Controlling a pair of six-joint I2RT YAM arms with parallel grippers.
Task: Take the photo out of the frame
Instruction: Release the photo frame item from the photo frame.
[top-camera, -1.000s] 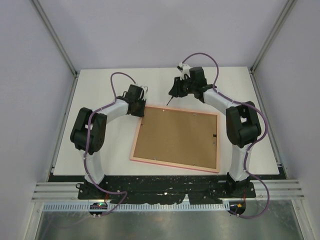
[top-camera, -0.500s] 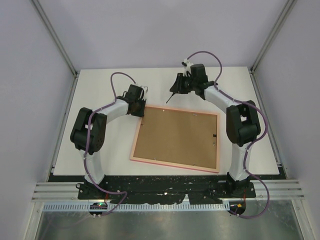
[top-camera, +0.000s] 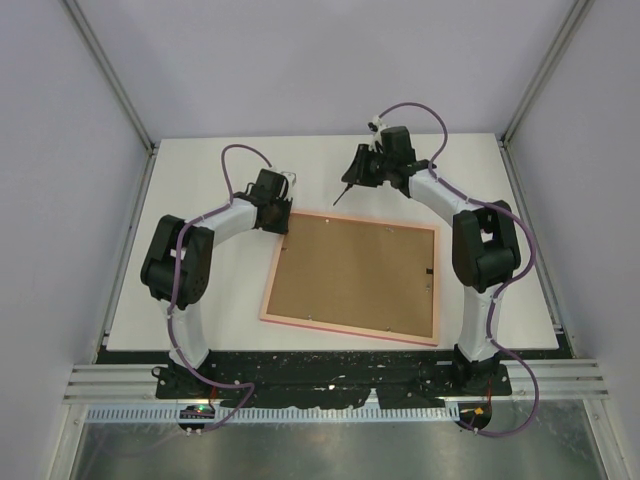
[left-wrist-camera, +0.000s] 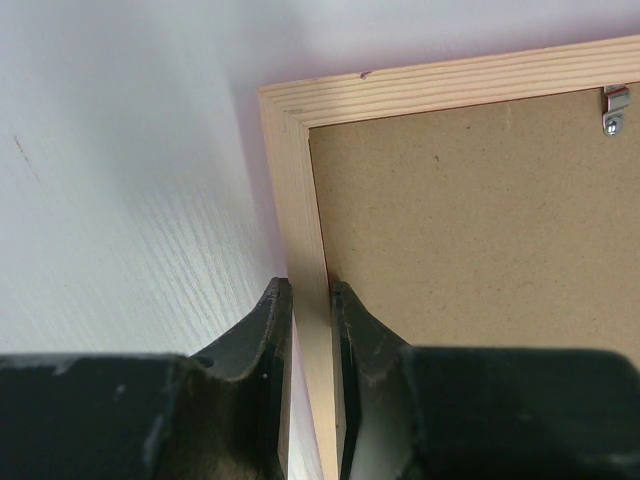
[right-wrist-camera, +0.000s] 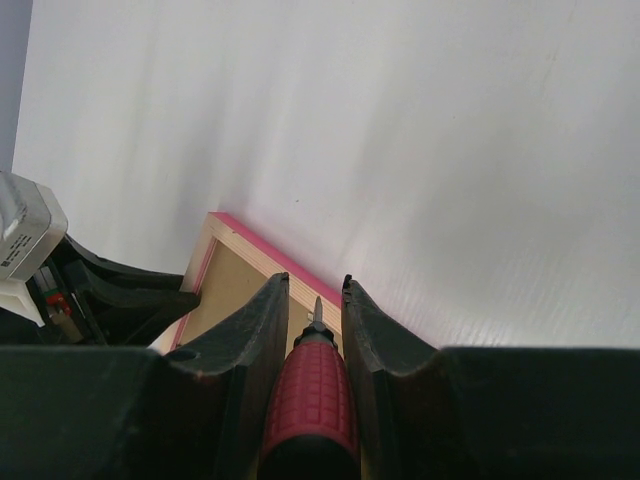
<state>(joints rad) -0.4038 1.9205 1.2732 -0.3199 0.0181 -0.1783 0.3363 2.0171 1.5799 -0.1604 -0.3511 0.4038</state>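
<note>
The frame (top-camera: 350, 332) lies face down on the white table, its pale wood rim (left-wrist-camera: 300, 180) around the brown backing board (top-camera: 355, 270). The photo is hidden under that board. My left gripper (top-camera: 285, 220) is shut on the frame's left rail just below the far-left corner, one finger on each side of the rail (left-wrist-camera: 311, 295). My right gripper (top-camera: 358, 172) hovers beyond the frame's far edge, shut on a red-handled screwdriver (right-wrist-camera: 310, 390). The screwdriver's metal tip (top-camera: 336, 202) points down toward the pink far edge (right-wrist-camera: 255, 255).
A metal hanger clip (left-wrist-camera: 614, 108) sits on the backing board near the far rail, and a dark tab (top-camera: 428, 270) shows by the right rail. Bare white table (top-camera: 200, 180) surrounds the frame. Enclosure walls stand to the left, right and back.
My right gripper has shifted a little farther back with the screwdriver. The left gripper and the frame have not moved.
</note>
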